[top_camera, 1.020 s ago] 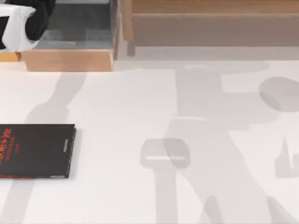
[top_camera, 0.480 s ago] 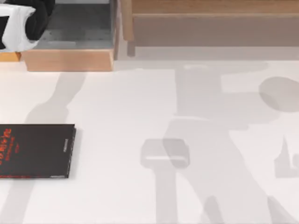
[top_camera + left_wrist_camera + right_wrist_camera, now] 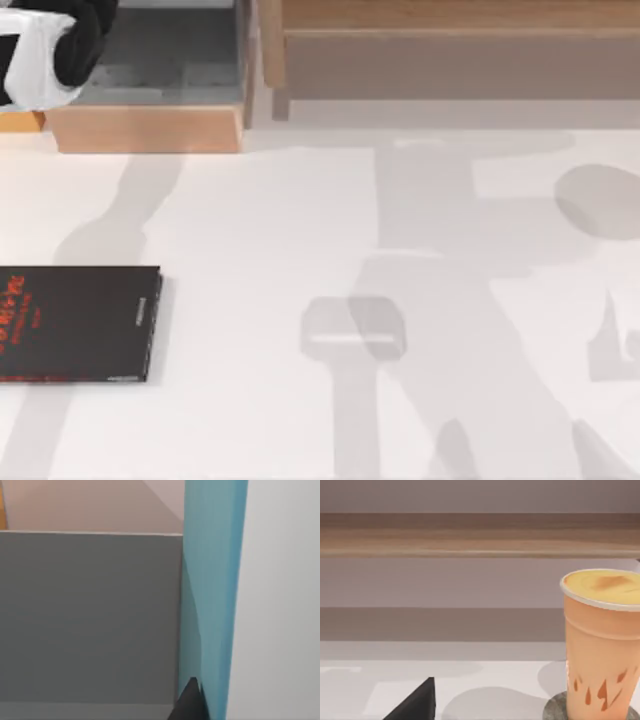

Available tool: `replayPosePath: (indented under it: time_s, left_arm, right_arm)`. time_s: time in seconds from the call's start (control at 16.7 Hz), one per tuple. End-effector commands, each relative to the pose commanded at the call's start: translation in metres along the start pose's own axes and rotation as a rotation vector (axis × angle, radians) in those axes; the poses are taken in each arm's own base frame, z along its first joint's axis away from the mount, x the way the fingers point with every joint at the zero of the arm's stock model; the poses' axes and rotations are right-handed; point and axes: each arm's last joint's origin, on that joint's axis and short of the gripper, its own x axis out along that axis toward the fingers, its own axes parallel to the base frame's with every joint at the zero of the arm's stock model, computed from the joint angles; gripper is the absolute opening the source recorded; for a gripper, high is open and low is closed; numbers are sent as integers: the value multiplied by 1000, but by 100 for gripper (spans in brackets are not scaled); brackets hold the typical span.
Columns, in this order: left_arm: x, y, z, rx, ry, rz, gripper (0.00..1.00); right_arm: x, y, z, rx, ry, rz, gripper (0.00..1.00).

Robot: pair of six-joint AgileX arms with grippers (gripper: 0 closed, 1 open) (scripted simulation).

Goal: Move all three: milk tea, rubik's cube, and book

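Note:
The book (image 3: 212, 595), teal-blue, stands upright against the grey inside of the wooden box (image 3: 90, 620). My left gripper (image 3: 192, 705) is shut on it, and one dark fingertip (image 3: 190, 702) presses on its cover. From above, my left arm (image 3: 45, 45) hangs over the far left corner by the box (image 3: 150, 128). The milk tea (image 3: 600, 645), an orange cup with a creamy top, stands on a grey coaster (image 3: 560, 710). A dark part of my right gripper (image 3: 417, 705) shows nearer than the cup and off to its side, not touching it. The rubik's cube is out of view.
A thin black book with red lettering (image 3: 75, 323) lies flat at the table's left edge. A long wooden shelf (image 3: 450, 50) runs along the back, beside the grey-floored box. Arm shadows cross the white tabletop (image 3: 260, 240).
In the top view my left arm has edged slightly farther into the far left corner. The black book and the rest have not moved.

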Motion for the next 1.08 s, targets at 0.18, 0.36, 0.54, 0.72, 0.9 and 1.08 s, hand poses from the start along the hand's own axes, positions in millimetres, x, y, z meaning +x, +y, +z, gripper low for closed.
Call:
replayPosePath:
  time_s: [0.18,0.36,0.54,0.72,0.9,1.08]
  left_arm:
    - [-6,0,6,0,0,0,0]
    - [-10,0,10,0,0,0,0]
    - [-9,1,10,1,-1,3,0]
    - [-21,1,26,57,-35,-12,0]
    - [-50,7,51,202,-94,-26,0]
    - [-90,17,62,421,-126,-29,0]
  right_arm:
    - [0,0,0,0,0,0,100]
    - [0,0,0,0,0,0,100]
    - [0,0,0,0,0,0,100]
    - [0,0,0,0,0,0,100]
    - [0,0,0,0,0,0,100]
    - [0,0,0,0,0,0,100]
